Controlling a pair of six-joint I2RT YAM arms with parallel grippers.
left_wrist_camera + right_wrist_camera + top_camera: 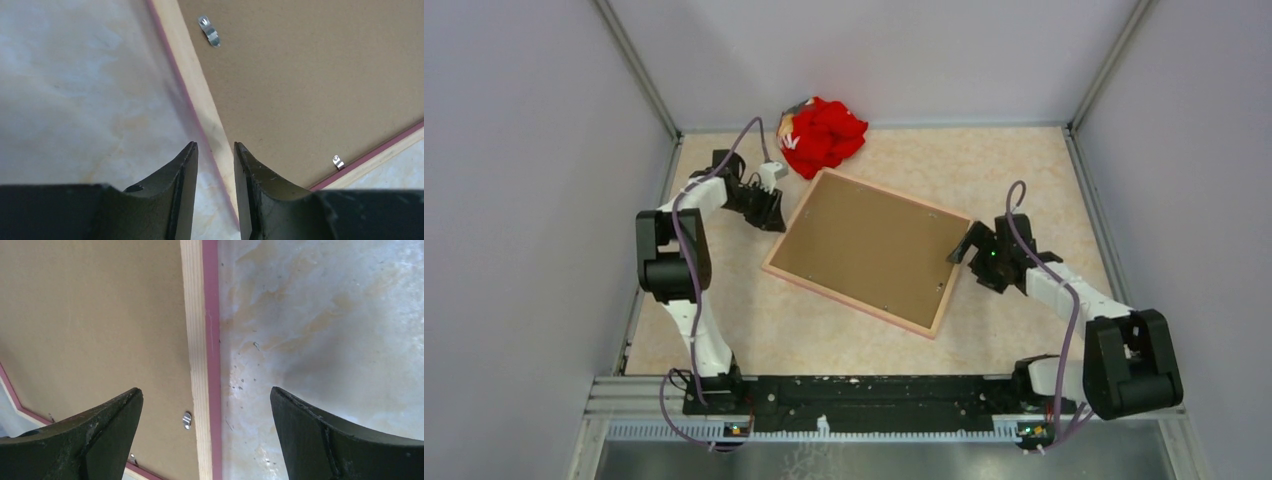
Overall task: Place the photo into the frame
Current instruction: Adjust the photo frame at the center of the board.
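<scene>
The frame (pixel 869 250) lies face down mid-table, with its brown hardboard backing up inside a light wood rim with a pink edge. The photo is not in view. My left gripper (pixel 773 213) is at the frame's far-left edge. In the left wrist view, my left gripper (pixel 216 146) is open by a narrow gap, and the frame (pixel 310 75) has its edge running between the fingertips. My right gripper (pixel 965 250) is at the frame's right edge. In the right wrist view, my right gripper (pixel 205 391) is wide open and empty, straddling the rim of the frame (pixel 90 315).
A red cloth bundle (pixel 824 135) lies at the back, just beyond the frame's far corner. Small metal clips (pixel 210 31) (pixel 186 420) sit along the backing's edges. Grey walls close the table on the left, right and back.
</scene>
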